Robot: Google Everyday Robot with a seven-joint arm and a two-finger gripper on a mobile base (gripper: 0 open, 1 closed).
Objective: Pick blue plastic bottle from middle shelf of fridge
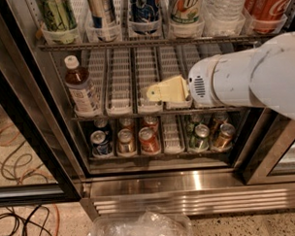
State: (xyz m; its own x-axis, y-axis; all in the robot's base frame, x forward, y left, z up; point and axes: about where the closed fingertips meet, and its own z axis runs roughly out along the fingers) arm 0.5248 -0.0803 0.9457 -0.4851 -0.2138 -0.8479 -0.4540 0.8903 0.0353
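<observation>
The end effector (apart or together, I cannot tell) hovers at the middle shelf of the fridge, right of the blue plastic bottle.

I had the gripper in front of the middle shelf, near its front edge and about midway along. Between it and the blue plastic bottle at the shelf's left end, the lane trays stood bare, so that stretch was open. Overhead, the upper rack with its bottles capped the gap, close above the bottle's cap. The black frame of the fridge closed in the left side.
</observation>
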